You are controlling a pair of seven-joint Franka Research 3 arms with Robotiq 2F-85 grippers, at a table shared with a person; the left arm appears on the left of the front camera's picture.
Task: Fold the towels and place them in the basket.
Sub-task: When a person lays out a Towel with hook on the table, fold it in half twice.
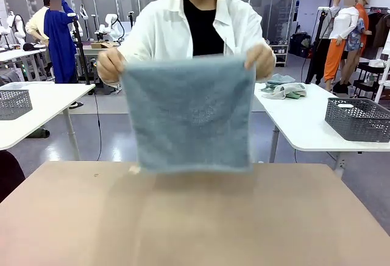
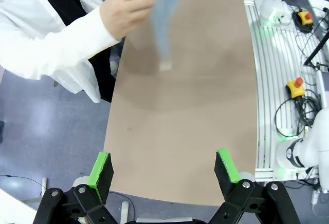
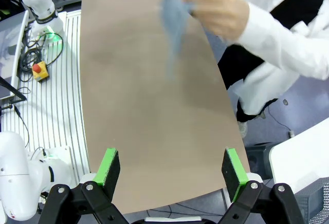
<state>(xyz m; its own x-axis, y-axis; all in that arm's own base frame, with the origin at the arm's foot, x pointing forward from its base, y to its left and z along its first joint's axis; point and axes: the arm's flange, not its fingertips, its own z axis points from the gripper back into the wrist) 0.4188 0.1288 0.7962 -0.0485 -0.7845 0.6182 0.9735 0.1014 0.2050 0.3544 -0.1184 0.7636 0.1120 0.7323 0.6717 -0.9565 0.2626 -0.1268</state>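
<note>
A person at the far side holds a pale blue-grey towel [image 1: 192,116] spread flat and upright by its two top corners, its lower edge hanging just over the far edge of the tan table [image 1: 195,223]. In the left wrist view the towel [image 2: 163,18] hangs edge-on from a hand [image 2: 126,11], far beyond my left gripper [image 2: 163,165], which is open and holds nothing. My right gripper [image 3: 170,160] is also open and holds nothing, with the towel [image 3: 175,13] far off. A dark grey lattice basket [image 1: 358,118] stands on a white side table at the right.
Crumpled cloths [image 1: 283,89] lie on the white table at the right. Another grey mesh basket [image 1: 12,103] sits on a white table at the left. The tan tabletop between my grippers and the towel is bare.
</note>
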